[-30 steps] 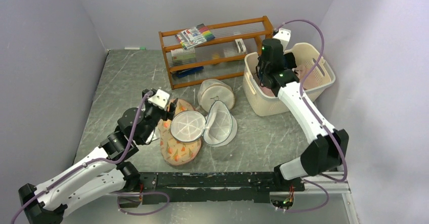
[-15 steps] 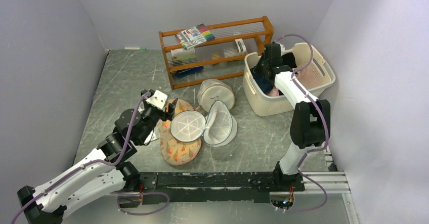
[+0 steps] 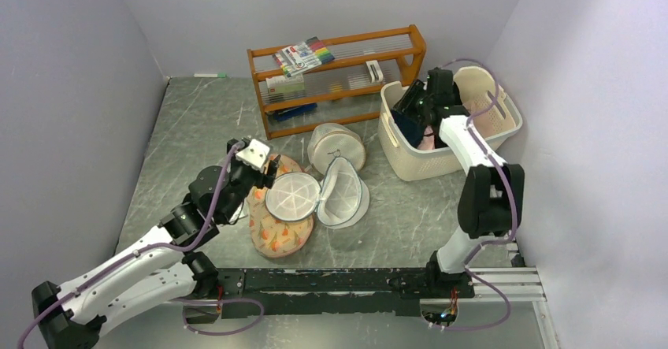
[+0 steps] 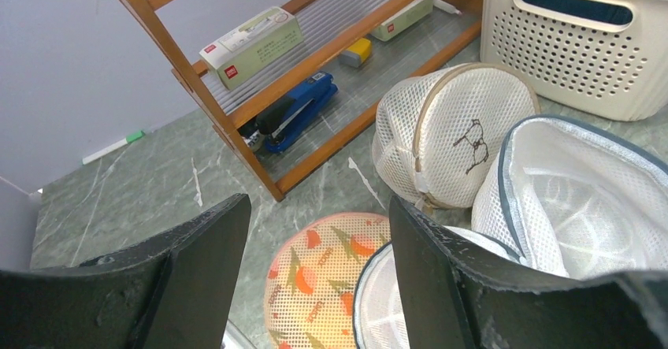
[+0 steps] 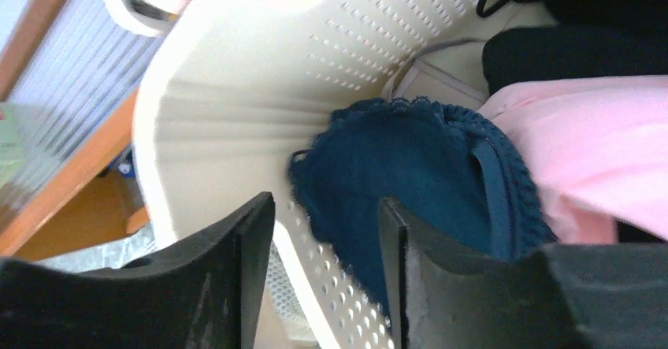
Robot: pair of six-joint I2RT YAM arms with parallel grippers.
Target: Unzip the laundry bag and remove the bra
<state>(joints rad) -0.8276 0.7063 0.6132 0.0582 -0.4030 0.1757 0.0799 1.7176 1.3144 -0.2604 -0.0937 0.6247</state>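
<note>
The laundry bag (image 3: 343, 193) lies unzipped at mid-table. Its flat spoke-seamed face (image 3: 293, 196) is folded open to the left, and its hollow mesh body (image 4: 567, 207) is open. My left gripper (image 3: 264, 168) hovers open just left of that face, over the peach floral pouch (image 4: 331, 254), with nothing between its fingers. My right gripper (image 3: 416, 101) reaches into the cream basket (image 3: 398, 156) and is open. The dark blue lace bra (image 5: 410, 176) lies loose against the basket's inner wall, just beyond the right fingertips (image 5: 252, 231).
A second round mesh bag (image 3: 336, 146) with a small dark print sits behind the open one. The wooden shelf rack (image 3: 339, 77) holds markers, a stapler and boxes. Pink cloth (image 5: 591, 144) and dark clothes fill the basket. Walls close in on both sides.
My right arm swung lower into the basket and its jaws opened, letting go of the blue bra. My left gripper shifted slightly and stayed open.
</note>
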